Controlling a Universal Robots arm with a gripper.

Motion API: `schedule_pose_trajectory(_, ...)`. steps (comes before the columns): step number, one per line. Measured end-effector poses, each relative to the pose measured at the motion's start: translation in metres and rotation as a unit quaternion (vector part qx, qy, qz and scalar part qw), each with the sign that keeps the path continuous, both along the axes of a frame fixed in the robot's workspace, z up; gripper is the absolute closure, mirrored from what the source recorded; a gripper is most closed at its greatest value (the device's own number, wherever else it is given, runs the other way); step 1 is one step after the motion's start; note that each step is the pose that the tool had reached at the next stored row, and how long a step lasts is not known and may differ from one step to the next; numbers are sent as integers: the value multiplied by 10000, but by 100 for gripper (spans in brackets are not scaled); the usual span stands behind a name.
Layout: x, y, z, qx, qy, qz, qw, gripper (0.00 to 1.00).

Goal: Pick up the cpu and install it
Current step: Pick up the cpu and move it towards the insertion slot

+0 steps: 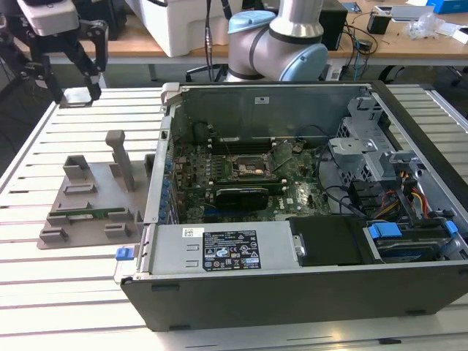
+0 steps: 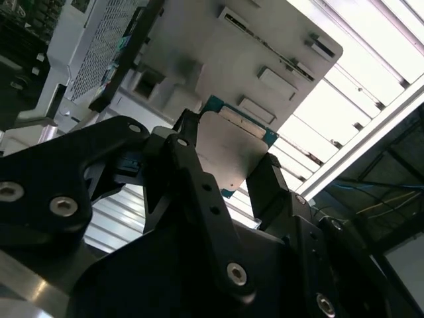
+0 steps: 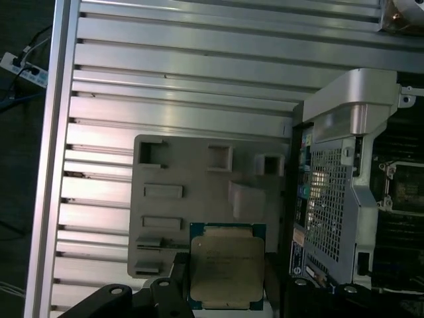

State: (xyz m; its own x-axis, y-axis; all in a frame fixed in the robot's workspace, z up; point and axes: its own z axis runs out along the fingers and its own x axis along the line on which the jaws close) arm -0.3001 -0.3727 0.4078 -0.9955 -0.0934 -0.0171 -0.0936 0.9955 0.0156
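Observation:
The cpu (image 3: 226,267), a flat square chip with a silvery top plate and thin green rim, is held between my gripper's (image 3: 225,281) two black fingers. In the second wrist view the cpu (image 2: 233,151) sits edge-on in the gripper (image 2: 228,169). In the exterior view the gripper (image 1: 75,93) hangs high at the far left with the cpu (image 1: 77,96), above the slatted table and well left of the open computer case (image 1: 292,281). The black socket (image 1: 245,170) lies on the motherboard inside the case.
A grey fixture tray (image 1: 88,230) with upright posts rests on the slatted table (image 1: 73,292) left of the case; a green memory stick (image 1: 88,215) lies in it. The case's side wall (image 3: 338,192) stands beside the tray (image 3: 192,165). Cables and drives crowd the case's right side.

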Motion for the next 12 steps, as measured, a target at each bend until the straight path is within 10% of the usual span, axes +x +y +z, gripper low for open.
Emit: schedule_pose_trajectory(12, 569, 5, -1, -3, 4, -1, 10000, 46)
